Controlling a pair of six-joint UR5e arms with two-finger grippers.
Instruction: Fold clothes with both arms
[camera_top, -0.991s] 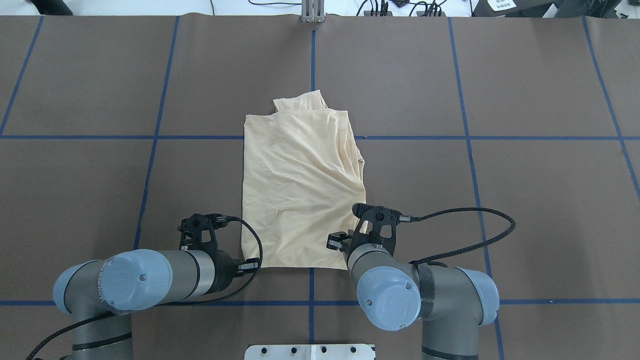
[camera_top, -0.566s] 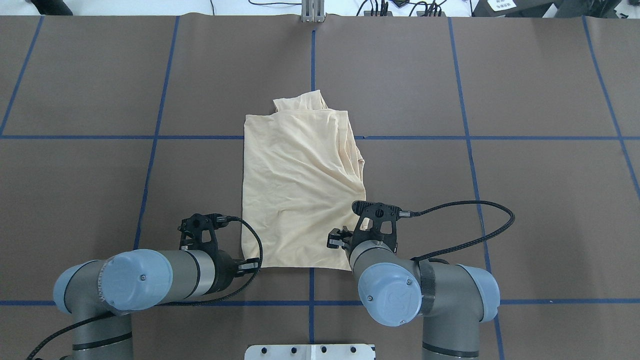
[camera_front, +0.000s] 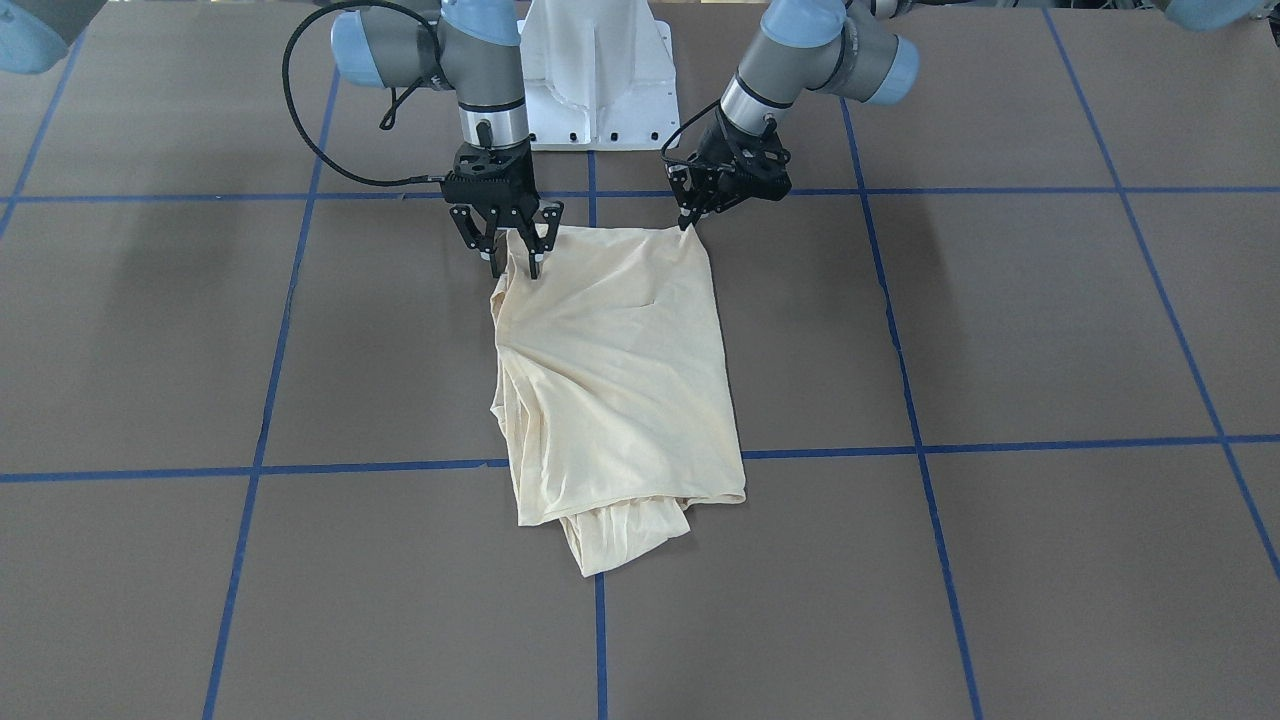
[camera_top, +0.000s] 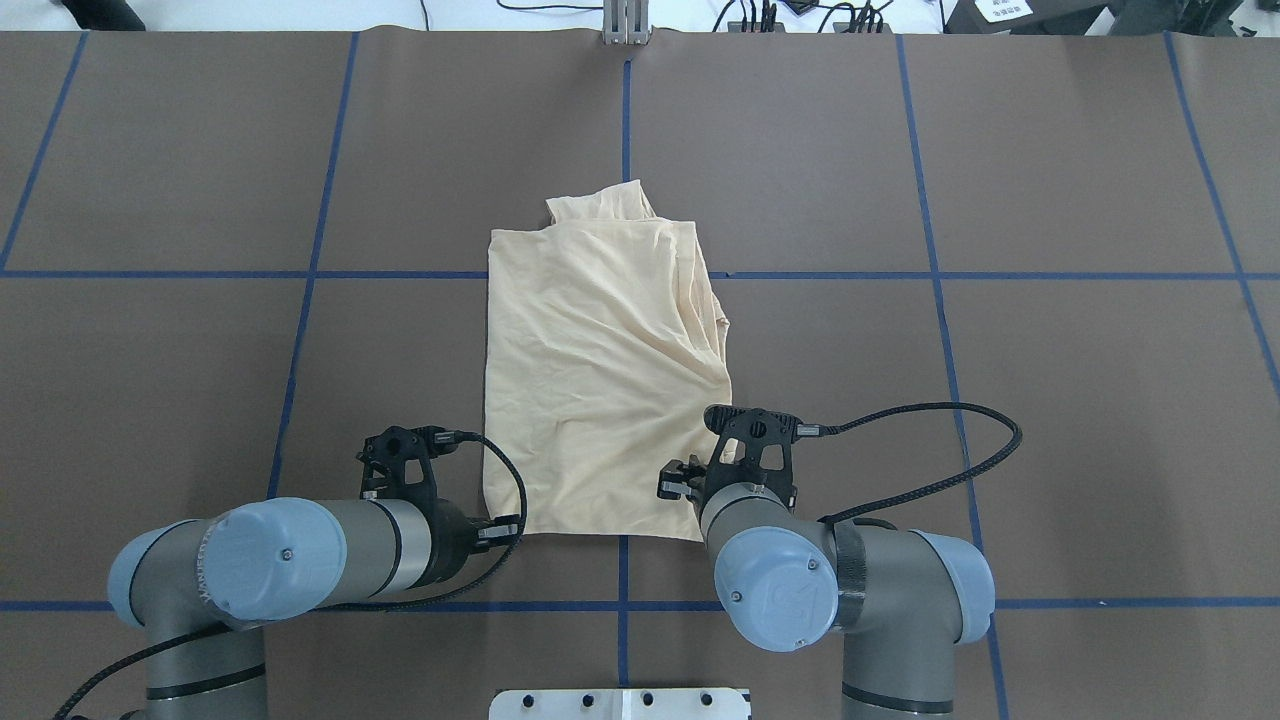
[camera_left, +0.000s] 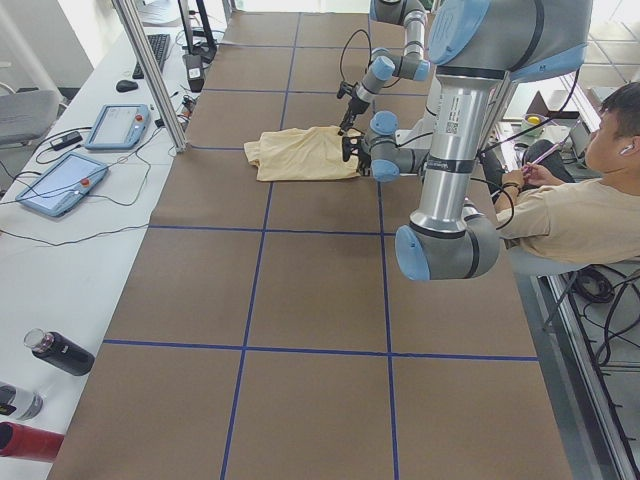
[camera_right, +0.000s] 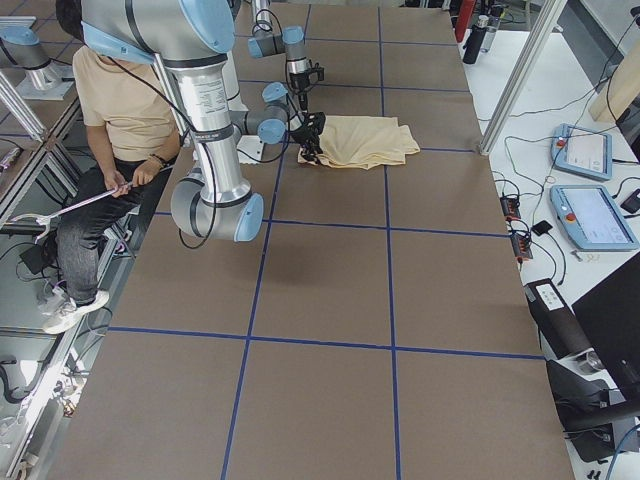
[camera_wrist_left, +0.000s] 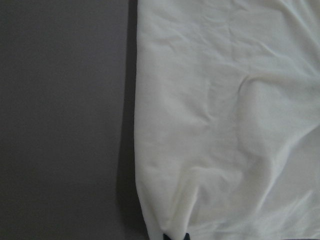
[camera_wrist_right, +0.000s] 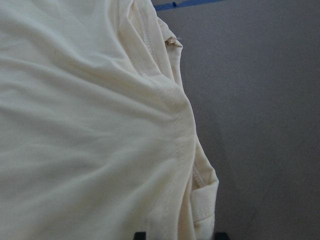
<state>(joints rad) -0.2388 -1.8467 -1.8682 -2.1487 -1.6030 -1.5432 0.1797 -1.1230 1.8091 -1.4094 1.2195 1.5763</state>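
T-shirt (camera_top: 600, 380): lying folded on table (camera_top: 1000, 150), just ahead of pedestal base (camera_front: 598, 70).
Left gripper (camera_front: 688, 224): pinching a base-side corner, tips hiding under wrist overhead.
Right gripper (camera_front: 514, 262): half open and closing, straddling other base-side corner.

The shirt (camera_top: 600, 380) lies flat in the middle of the table (camera_top: 1050, 400), its long side running away from the robot. Both tools stand at the shirt's edge nearest to the robot. The left tool (camera_front: 689, 220) is at the near left corner and touches it. The right tool (camera_front: 515, 266) is at the near right corner, with the cloth edge between its fingers. A part of the shirt sticks out beyond the far edge.
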